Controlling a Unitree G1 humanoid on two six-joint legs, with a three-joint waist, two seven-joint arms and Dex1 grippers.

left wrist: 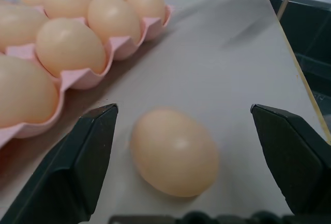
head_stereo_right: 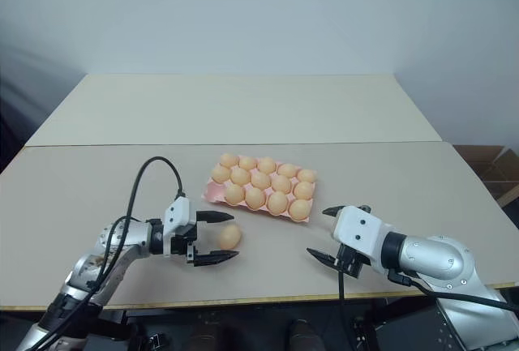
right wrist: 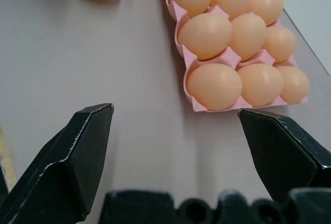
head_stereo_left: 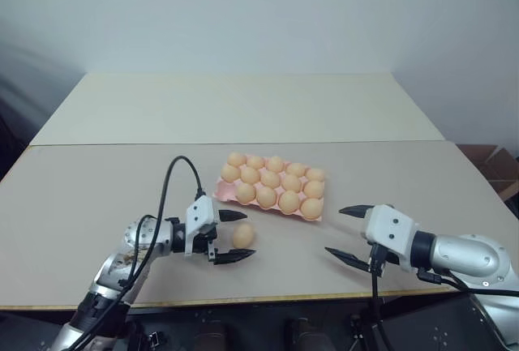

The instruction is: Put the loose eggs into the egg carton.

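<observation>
Straddling the one loose egg (head_stereo_left: 242, 235), the left gripper (head_stereo_left: 234, 237) has its two black fingers spread wide, one on each side of the egg and neither touching it, which looks like the set-up for a sideways pinch. That egg lies on the table (head_stereo_left: 97, 197) just off the near corner of the egg carton (head_stereo_left: 224, 194), close enough that only a short lift and carry would be needed. The pink carton itself sits flat, and the eggs in it fill nearly every cup in sight; which cup remains free is hard to tell, though the near corner toward the loose egg looks the likeliest. The right gripper (head_stereo_left: 350, 235) hangs to the other side of the carton, apart from it, its fingers also spread and empty, apparently keeping clear so the left arm has room. Judging by this, the task is close to done, with this egg the last one outside the carton.
</observation>
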